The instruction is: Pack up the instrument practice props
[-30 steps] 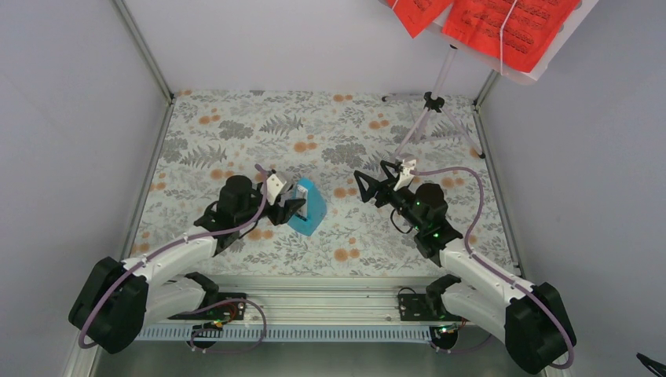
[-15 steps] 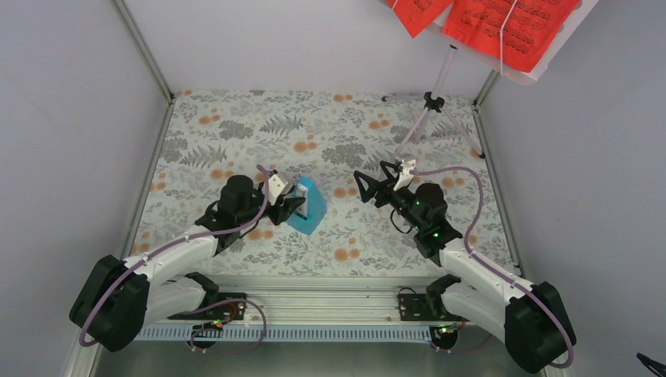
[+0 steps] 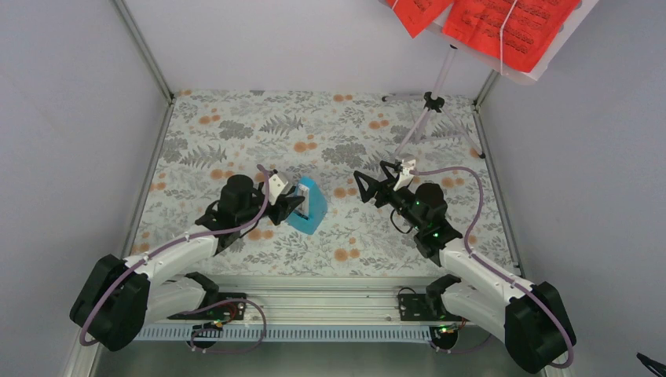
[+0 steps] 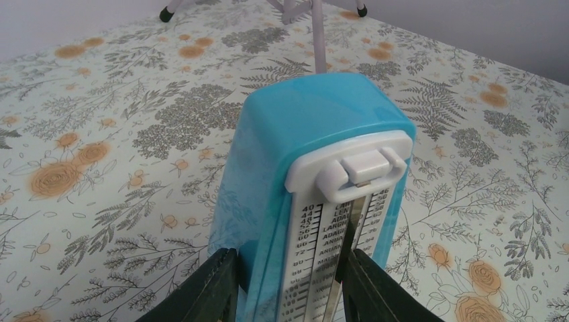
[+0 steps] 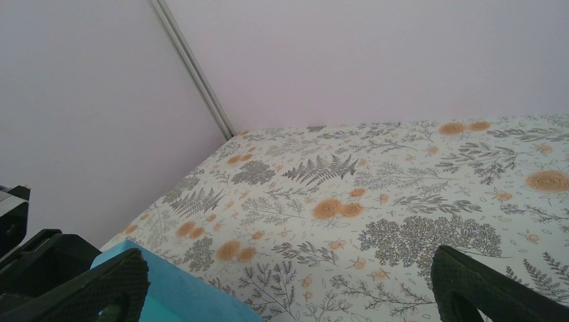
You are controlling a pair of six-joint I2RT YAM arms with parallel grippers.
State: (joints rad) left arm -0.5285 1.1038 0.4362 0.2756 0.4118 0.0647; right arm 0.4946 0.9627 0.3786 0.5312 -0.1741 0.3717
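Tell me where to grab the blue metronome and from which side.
Grip the metronome low across its two blue sides, coming from the white-face side, where the left pincer is placed. It stands upright, sides flat and free; low likely tips it least.

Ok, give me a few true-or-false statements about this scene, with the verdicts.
1. The metronome stands upright on the table. True.
2. The right hand holds a red page. False: it is open and empty.
3. The left hand has a finger on each side of the metronome. False: the fingers are in front of it.
4. The red pages lie flat on the table. False: they sit up on the music stand.
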